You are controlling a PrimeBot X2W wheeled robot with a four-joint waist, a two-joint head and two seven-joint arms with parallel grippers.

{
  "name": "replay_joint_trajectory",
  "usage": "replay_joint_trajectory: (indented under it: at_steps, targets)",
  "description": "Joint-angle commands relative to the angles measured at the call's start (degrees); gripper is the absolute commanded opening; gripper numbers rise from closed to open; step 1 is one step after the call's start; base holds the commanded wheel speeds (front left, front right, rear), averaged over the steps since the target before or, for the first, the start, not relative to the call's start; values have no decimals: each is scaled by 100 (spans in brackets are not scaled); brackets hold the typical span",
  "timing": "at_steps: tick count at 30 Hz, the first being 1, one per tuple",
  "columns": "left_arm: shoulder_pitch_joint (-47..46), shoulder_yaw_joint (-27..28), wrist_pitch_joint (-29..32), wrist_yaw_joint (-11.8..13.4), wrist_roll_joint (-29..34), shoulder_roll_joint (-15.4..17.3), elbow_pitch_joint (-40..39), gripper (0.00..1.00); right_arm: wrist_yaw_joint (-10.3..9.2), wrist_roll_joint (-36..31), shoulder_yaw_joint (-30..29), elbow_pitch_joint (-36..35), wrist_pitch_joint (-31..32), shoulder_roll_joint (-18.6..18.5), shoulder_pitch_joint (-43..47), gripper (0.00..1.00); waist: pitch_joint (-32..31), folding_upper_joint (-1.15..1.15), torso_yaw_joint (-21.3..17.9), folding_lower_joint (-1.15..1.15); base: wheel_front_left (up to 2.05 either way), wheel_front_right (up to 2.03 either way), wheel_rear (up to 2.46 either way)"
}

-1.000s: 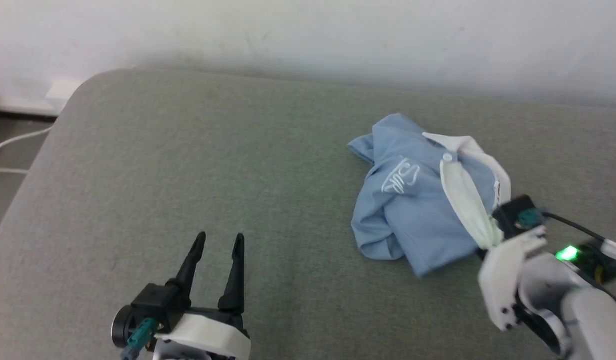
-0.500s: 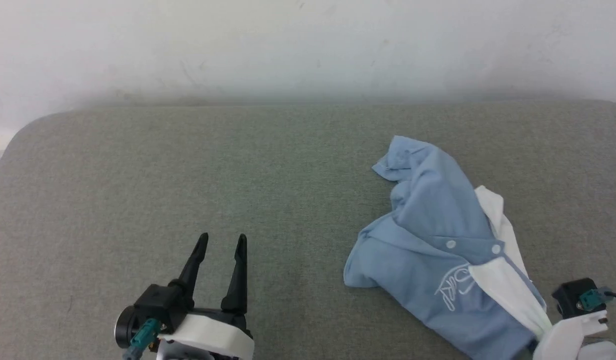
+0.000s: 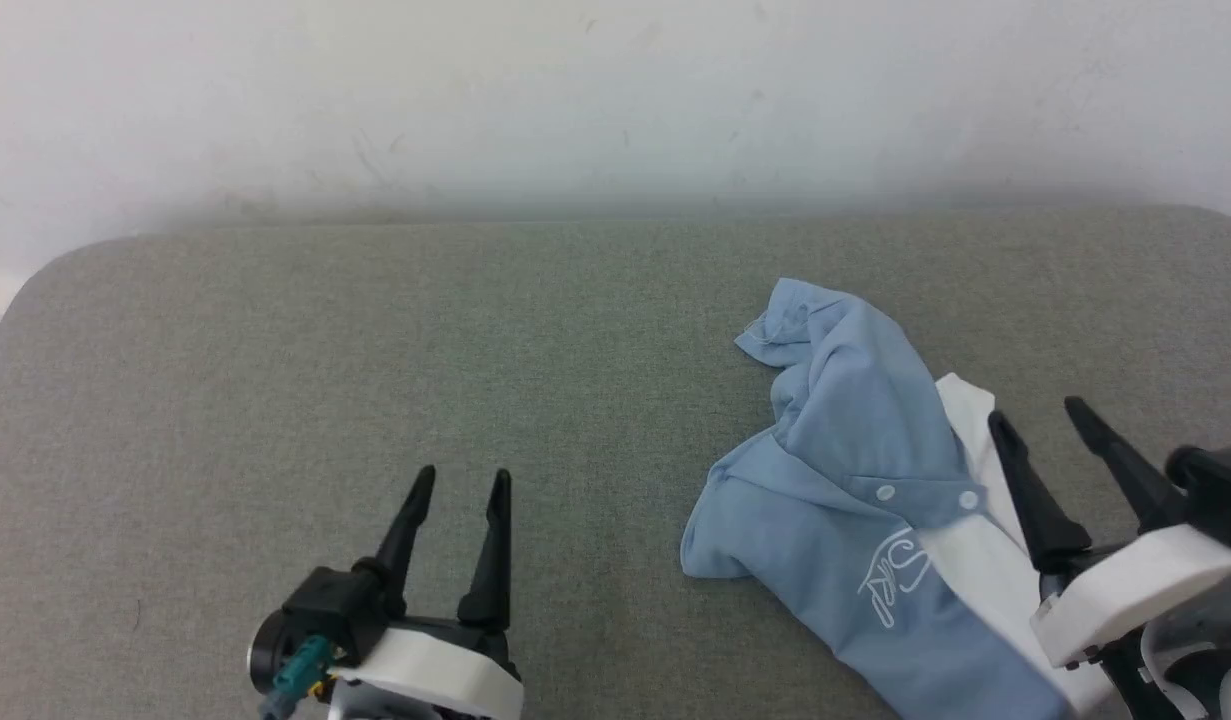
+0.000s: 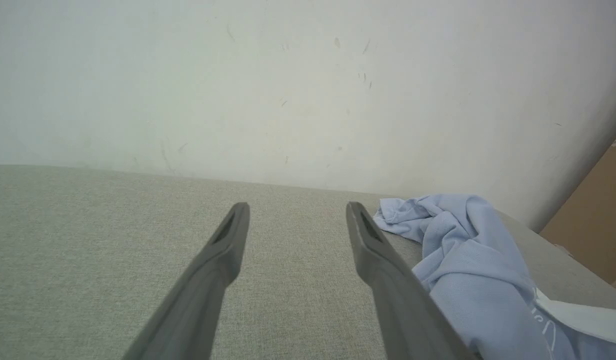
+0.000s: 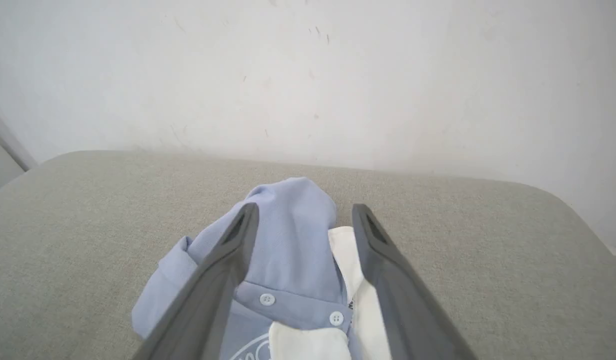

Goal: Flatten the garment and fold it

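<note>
- The garment (image 3: 855, 440) is laid crumpled on the right half of the grey fabric-covered surface (image 3: 375, 350), well apart from the left edge.
- The white collar (image 3: 975, 565) is turned toward the robot's right. Two white buttons (image 3: 885, 493) and a white script logo (image 3: 890, 580) are shown face up.
- The right gripper (image 3: 1035, 410) is positioned at the collar side of the garment. Its fingers (image 5: 227, 270) are spread wide and nothing is held. In the right wrist view the bunched blue fabric and the collar are seen between them. Contact with the cloth is not made.
- The left gripper (image 3: 463, 473) is held over bare surface, well left of the garment. Its fingers (image 4: 222, 255) are spread wide and empty.
- The far edge of the surface is bounded by a scuffed white wall (image 3: 615, 100).
- A brown panel (image 4: 593, 230) is seen past the right corner in the left wrist view.
- The fabric between the left gripper and the garment is unobstructed.
</note>
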Motion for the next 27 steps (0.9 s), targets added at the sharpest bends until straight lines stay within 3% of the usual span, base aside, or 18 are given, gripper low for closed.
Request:
replay_joint_trajectory:
  at_steps: [1,4,7,12,13,19,27]
  targets:
    - [-59,-70,-27,-36,-11,-9,40,100,-4,-22,-56,76,-353,75,-21,100,23,0,9,0,0,0,0]
    - [-109,-284,-13,-107,-11,-9,174,100,-4,-178,-202,215,-962,252,6,100,90,0,5,0,0,0,0]
    - [-299,-609,431,-213,-6,-5,264,100,-4,-357,-388,279,-1366,455,-28,100,229,0,-5,0,0,0,0]
    - [-882,-1338,2021,-371,-50,35,291,100,-4,-613,-476,275,-1613,602,-154,100,542,0,-32,0,0,0,0]
    - [-882,-1338,2021,-371,-50,35,291,100,-4,-613,-476,275,-1613,602,-154,100,542,0,-32,0,0,0,0]
    - [-1826,-2007,4129,-433,-441,55,482,100,-4,-837,-422,243,-1751,695,-408,100,990,0,-233,0,0,0,0]
    - [-2444,-2060,4402,-262,-333,36,1018,100,-4,-965,-334,384,-1885,764,-547,100,1375,0,-431,0,0,0,0]
